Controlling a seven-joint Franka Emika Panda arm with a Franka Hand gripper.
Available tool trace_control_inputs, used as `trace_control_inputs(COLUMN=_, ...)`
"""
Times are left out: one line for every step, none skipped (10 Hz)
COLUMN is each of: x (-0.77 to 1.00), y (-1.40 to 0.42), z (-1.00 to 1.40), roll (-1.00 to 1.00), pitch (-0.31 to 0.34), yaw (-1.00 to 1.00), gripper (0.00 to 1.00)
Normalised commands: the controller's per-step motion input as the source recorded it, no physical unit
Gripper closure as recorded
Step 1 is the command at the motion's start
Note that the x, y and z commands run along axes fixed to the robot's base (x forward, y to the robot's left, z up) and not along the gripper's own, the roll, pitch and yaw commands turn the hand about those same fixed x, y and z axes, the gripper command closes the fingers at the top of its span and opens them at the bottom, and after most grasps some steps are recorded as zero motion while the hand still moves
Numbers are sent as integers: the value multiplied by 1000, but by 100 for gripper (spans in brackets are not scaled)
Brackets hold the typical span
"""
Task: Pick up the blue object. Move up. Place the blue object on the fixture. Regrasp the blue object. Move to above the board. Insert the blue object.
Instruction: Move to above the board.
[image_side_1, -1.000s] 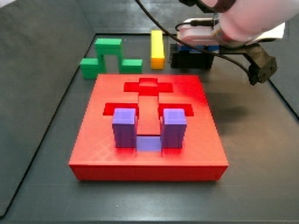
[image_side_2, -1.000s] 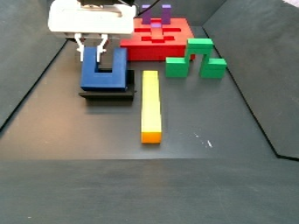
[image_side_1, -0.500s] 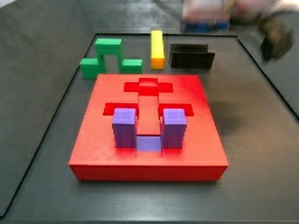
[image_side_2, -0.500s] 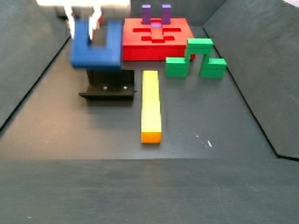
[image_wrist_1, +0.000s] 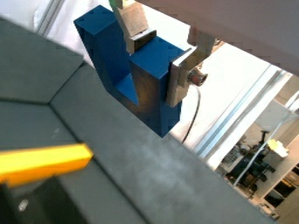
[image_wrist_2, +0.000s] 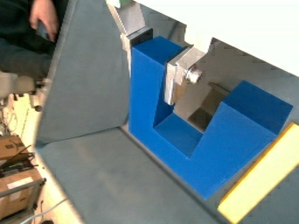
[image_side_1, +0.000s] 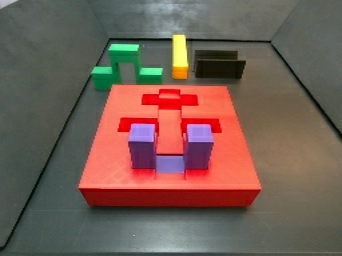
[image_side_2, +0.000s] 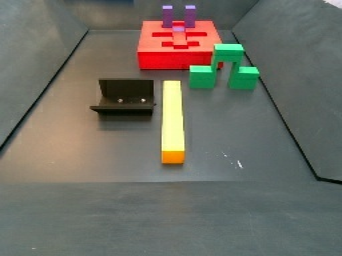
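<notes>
The end effector (image_wrist_1: 156, 52), seen only in wrist views, grips one prong.

My gripper is out of view here. Black L-shaped fixture (image_side_2: 122, 98) stands bare beside the long yellow bar (image_side_2: 171, 120).

We see a dark grey floor (image_wrist_1: 70, 114) below the gripper (image_wrist_1: 156, 52), dark walls (image_side_1: 160, 18) around it, a bright room (image_wrist_1: 251, 96) beyond.
</notes>
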Motion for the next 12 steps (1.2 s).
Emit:
trace_control_inputs(x=21, y=-5, z=284, roll=6, pitch=53, yaw=6, gripper=100)
trace_control_inputs(x=-1286, y=-1400, z=301, roll=-1000, pitch=117, yaw=-50, gripper=100)
trace_control_inputs(x=-1296, y=-1400, z=296, roll=-1000, pitch=113, yaw=-49, gripper=100)
trace_control_inputs(x=-1400, y=-1376, z=302, roll=-1000, pitch=76, yaw=-35, gripper=100)
trace_control_inputs(x=-1400, y=-1342, z=273, roll=-1000, pitch=70, yaw=-25, gripper=100)
trace_control_inputs(x=-1400, y=-1336, z=283, roll=-1000, pitch=70, yaw=-18, gripper=100)
trace_control_inputs(x=-1400, y=-1324, z=277, roll=-1000, pitch=71, yaw=-11, gripper=100)
trace_control_inputs(x=-648, y=-581, z=117, roll=-1000, pitch=65, yaw=-6, gripper=100)
trace_control_inputs(x=-320, y=-257, z=47, roll=-1000, pitch=68, yaw=-3, gripper=100)
trace_control_inputs(x=-198, y=-142, z=28, roll=-1000, pitch=79, yaw=-1, gripper=100)
trace_control_inputs(x=-107, y=-63, z=22, roll=-1000, pitch=40, yaw=7, gripper=100)
trace_control_inputs(x=-90, y=-23, z=10, roll=-1000, pitch=12, yaw=5, gripper=100)
